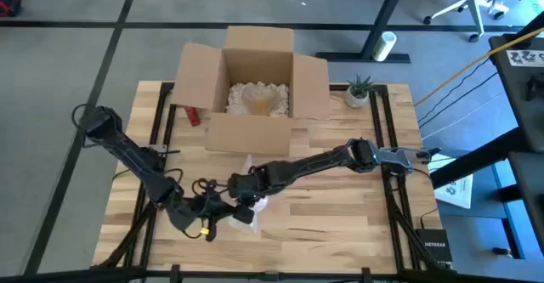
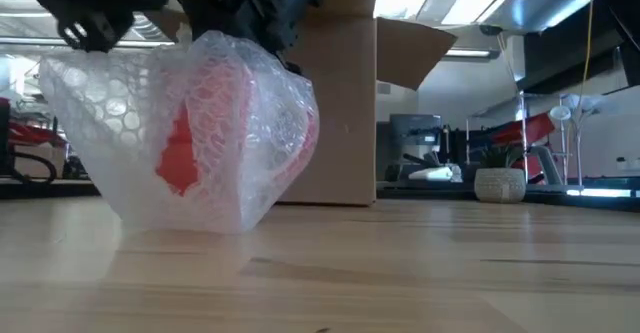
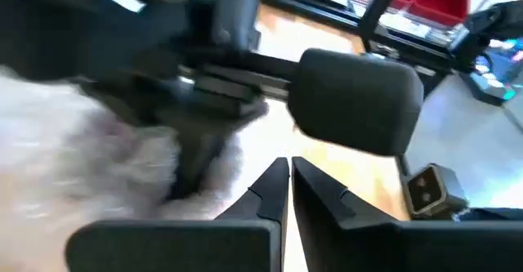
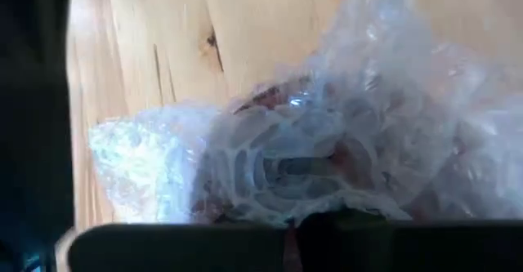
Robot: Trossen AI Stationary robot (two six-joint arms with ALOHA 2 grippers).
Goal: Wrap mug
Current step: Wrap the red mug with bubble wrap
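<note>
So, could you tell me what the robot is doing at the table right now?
It is wrapping a red mug in bubble wrap on the wooden table. Both arms meet over the bundle near the table's front: the right gripper is down on the wrap, and the left gripper, its fingers shut, is beside it. An open cardboard box with packing fill stands behind.

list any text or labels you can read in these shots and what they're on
"NETGEAR": on the small dark box at the table's right front corner, high view; faint, but it reads so.
White sheet with black square markings at the right edge, high view: patterns only, no words readable.
White paper on the floor to the right: print too small to read.
Cardboard box and bubble-wrapped mug: no lettering visible.
</note>
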